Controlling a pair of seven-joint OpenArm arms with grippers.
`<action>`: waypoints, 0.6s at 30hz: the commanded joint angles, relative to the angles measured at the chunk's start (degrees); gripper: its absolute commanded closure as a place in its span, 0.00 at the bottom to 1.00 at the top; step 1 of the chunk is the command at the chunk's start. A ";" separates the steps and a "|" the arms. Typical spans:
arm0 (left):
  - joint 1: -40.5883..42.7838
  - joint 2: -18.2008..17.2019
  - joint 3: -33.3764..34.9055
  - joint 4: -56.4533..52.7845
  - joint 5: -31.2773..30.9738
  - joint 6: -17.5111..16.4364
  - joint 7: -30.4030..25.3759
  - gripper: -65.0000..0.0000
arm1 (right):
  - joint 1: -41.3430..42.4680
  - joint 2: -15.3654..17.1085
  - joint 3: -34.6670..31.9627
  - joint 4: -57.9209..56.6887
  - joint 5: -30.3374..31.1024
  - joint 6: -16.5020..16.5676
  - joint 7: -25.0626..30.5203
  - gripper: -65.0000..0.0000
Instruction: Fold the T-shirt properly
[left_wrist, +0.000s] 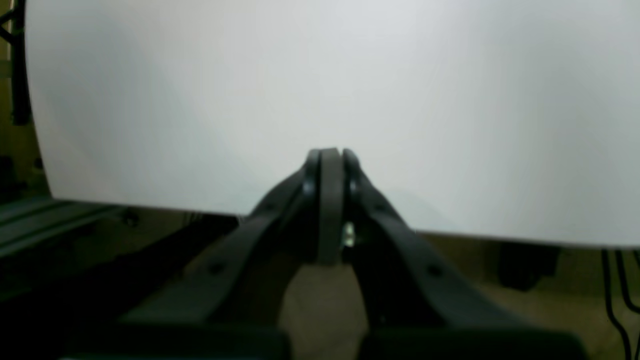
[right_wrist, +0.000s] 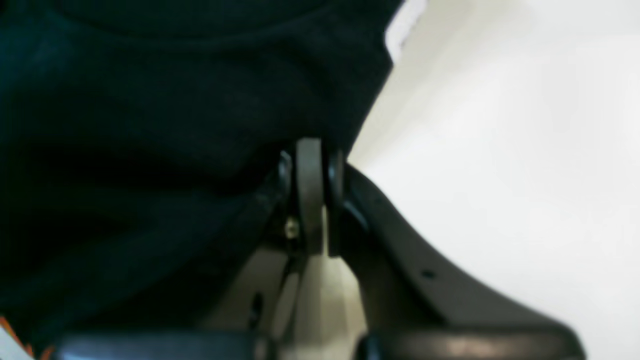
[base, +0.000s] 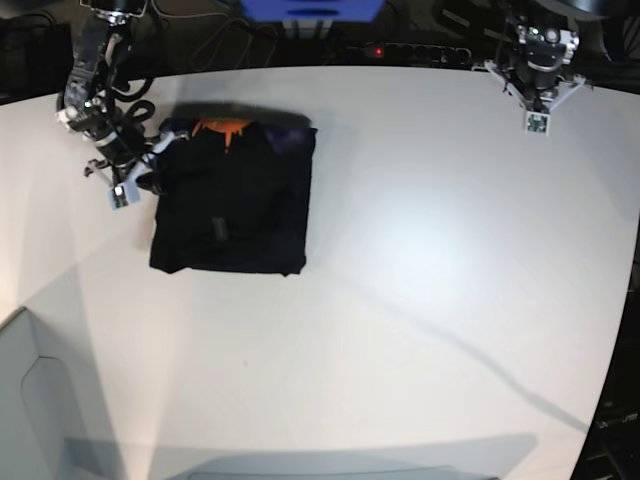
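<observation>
The black T-shirt lies folded into a rough rectangle on the left part of the white table, its orange collar patch showing at the far edge. My right gripper is at the shirt's left far corner. Up close its fingertips are pressed together against the edge of the dark cloth; whether cloth is pinched between them does not show. My left gripper hangs at the far right of the table, shut on nothing, over bare white surface.
Behind the table's far edge are a blue box, a power strip with a red light and cables. A pale grey panel stands at the near left corner. The table's edge runs just under the left gripper.
</observation>
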 joint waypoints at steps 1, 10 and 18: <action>0.30 -0.56 -0.36 1.15 0.09 0.20 -0.85 1.00 | -0.05 0.90 1.43 -0.41 -2.13 0.56 -2.11 1.00; 0.30 -0.56 -0.36 1.15 0.09 0.20 -0.85 1.00 | 0.92 1.26 5.21 1.43 -1.86 0.56 -2.20 1.00; 0.38 -0.56 -0.36 1.67 0.09 0.20 -0.85 1.00 | 0.83 -2.35 11.27 11.54 -1.33 0.56 -2.73 1.00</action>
